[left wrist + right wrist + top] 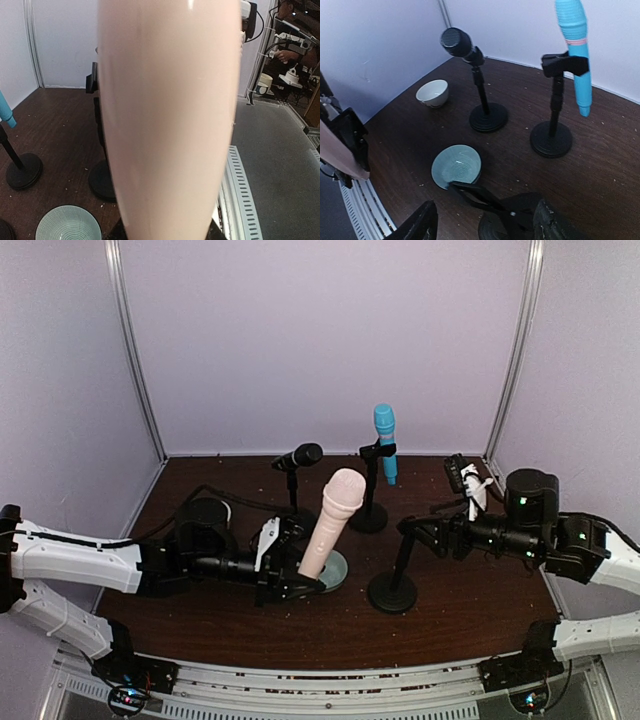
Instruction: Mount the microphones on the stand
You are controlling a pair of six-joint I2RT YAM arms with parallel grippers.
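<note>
Near edge: left fingers (290,585) clamped on pale pink-beige microphone (333,520) at its lower end, tilted over teal bowl (340,575); just right, right fingers (420,225) spread wide either side of empty stand (393,592) clip; beyond, across open tabletop (470,590), black microphone (299,456) and light blue microphone (385,440) clipped on stands (369,517), white bowl (433,92) by wall.

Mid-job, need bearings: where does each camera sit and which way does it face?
Top external: above and behind the bases, looking down toward the back wall; left arm and right arm show, left gripper holding the pink microphone.
Left wrist: low, facing rightward along the near edge; the pink microphone fills it, nearly hiding the gripper.
Right wrist: low over the empty stand, facing the back-left corner; its own fingers show.
Wrist views share the teal bowl and blue microphone.
</note>
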